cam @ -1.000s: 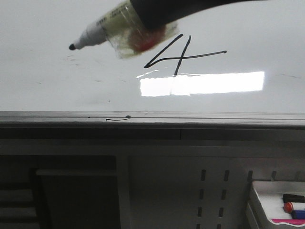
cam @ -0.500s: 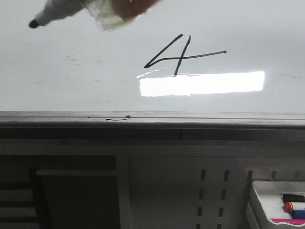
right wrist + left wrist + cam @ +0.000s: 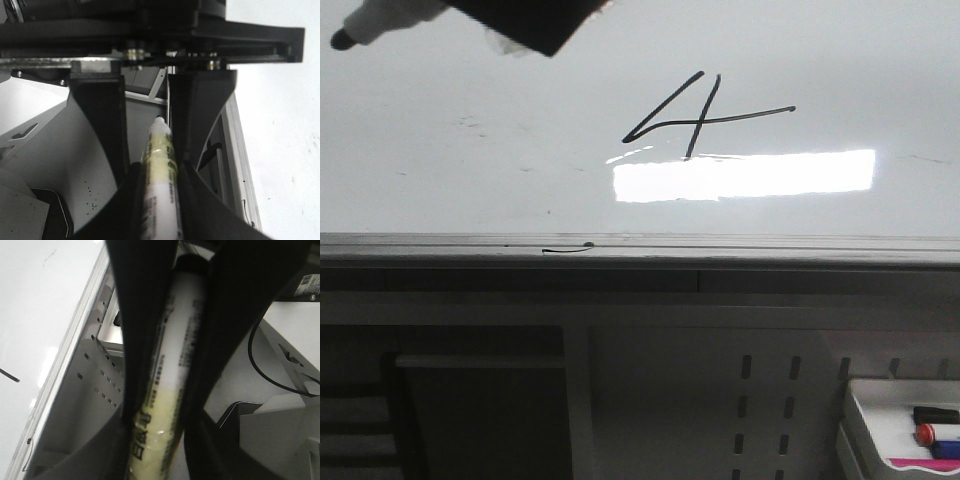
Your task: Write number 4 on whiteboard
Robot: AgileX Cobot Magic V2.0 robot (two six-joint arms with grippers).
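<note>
The whiteboard [image 3: 840, 60] fills the upper front view. The number 4 [image 3: 695, 115] is drawn on it in black, its crossbar running right. A dark gripper [image 3: 525, 25] at the top left edge holds a marker [image 3: 390, 15] with its black tip [image 3: 340, 40] pointing left, well left of the 4; I cannot tell which arm it is. My left gripper [image 3: 160, 420] is shut on a white and yellowish marker [image 3: 185, 330]. My right gripper [image 3: 160, 185] is shut on the same marker [image 3: 159, 150].
The board's grey rim [image 3: 770, 245] carries a short black squiggle [image 3: 568, 249]. Below it is a perforated grey panel [image 3: 760, 400]. A small white tray [image 3: 865, 420] with spare markers [image 3: 940, 435] sits at the bottom right. A bright glare patch [image 3: 750, 175] lies under the 4.
The gripper with the marker has moved left and up, away from the 4, until only its tip and a dark corner show. The 4 is unchanged.
</note>
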